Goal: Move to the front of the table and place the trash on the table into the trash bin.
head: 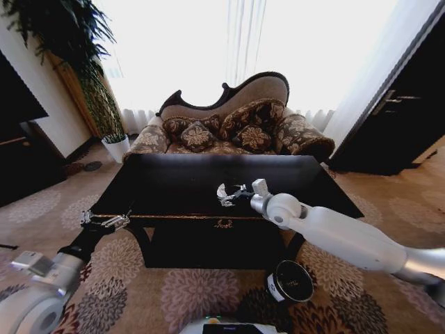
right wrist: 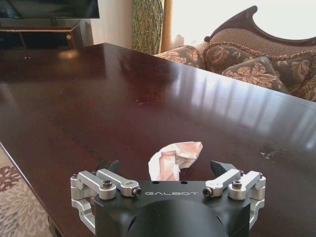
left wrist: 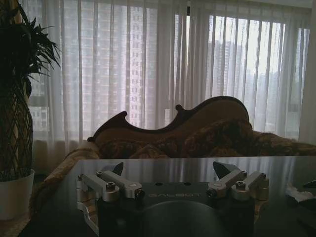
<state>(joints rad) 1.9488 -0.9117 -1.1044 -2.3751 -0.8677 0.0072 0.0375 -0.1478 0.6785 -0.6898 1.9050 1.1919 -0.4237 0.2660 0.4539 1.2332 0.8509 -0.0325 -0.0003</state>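
Observation:
The glossy black table [head: 174,181] stands right in front of me. A crumpled white paper scrap, the trash [right wrist: 175,157], lies on the table [right wrist: 98,89] near its front edge. My right gripper [right wrist: 166,167] is open, with a finger on either side of the scrap and not closed on it; in the head view the right gripper [head: 228,196] hovers over the table's front middle. My left gripper [head: 104,221] is open at the table's front left corner, well above the top [left wrist: 276,168]. The dark trash bin [head: 292,280] stands on the carpet under my right arm.
An ornate sofa [head: 229,129] with patterned cushions sits behind the table. A potted plant [head: 115,142] stands at the back left and a dark door [head: 396,125] at the right. Patterned carpet surrounds the table. A white scrap [left wrist: 298,192] shows at the left wrist view's edge.

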